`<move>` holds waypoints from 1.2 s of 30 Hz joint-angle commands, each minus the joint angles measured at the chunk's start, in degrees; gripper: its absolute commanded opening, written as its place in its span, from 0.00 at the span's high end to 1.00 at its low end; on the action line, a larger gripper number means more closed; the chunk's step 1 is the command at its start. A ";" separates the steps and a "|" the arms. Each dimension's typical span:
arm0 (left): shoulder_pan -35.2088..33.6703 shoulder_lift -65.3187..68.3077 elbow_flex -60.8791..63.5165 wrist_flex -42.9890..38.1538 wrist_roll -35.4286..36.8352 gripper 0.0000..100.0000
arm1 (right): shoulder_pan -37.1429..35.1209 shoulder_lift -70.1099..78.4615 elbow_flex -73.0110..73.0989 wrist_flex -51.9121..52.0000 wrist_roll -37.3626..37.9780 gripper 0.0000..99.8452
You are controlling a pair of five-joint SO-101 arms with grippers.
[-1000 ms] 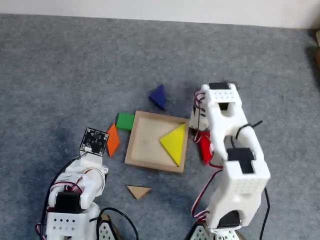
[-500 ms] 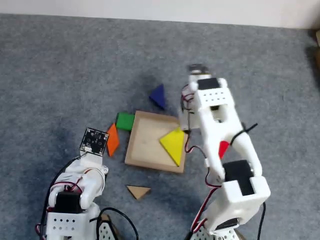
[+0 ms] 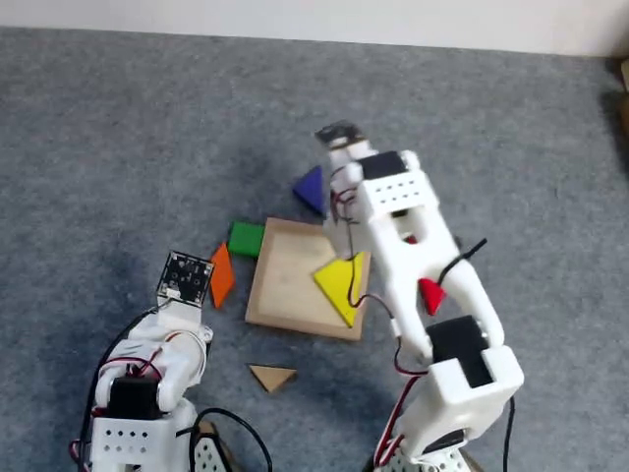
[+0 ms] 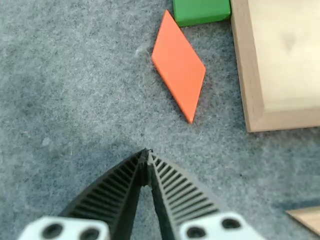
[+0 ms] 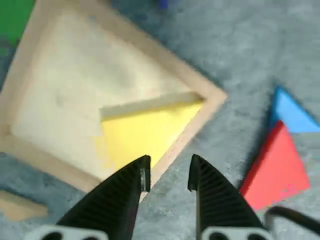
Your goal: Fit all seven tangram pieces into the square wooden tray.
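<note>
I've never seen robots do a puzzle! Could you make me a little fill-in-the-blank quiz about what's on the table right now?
The only piece inside the wooden tray is the ___ triangle.
The orange parallelogram lies next to a ___ square.
The left claw is ___, while the right claw is open.
Missing words: yellow; green; shut.

The high view looks steeply down on the table [image 3: 118, 118] from above its near edge and takes in the whole tray [image 3: 285, 285]. The left wrist view hangs close over the table, facing the tray's left rim. The right wrist view, blurred, seems higher, over the tray's right side. All three share the tray.
</note>
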 commanded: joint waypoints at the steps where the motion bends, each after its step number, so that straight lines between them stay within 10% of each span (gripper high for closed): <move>1: -0.75 -3.03 1.19 0.35 -0.44 0.99 | 4.79 -2.07 -3.47 0.48 -1.23 0.88; 10: -0.75 -3.03 1.19 0.35 -0.44 0.99 | 9.54 -1.63 -3.30 7.87 2.37 0.64; 23: -0.75 -3.03 1.19 0.35 -0.44 0.99 | 16.66 14.20 -0.22 -2.51 9.23 0.65; 36: -0.75 -3.03 1.19 0.35 -0.44 0.99 | 16.75 15.60 -0.31 -2.07 10.64 0.93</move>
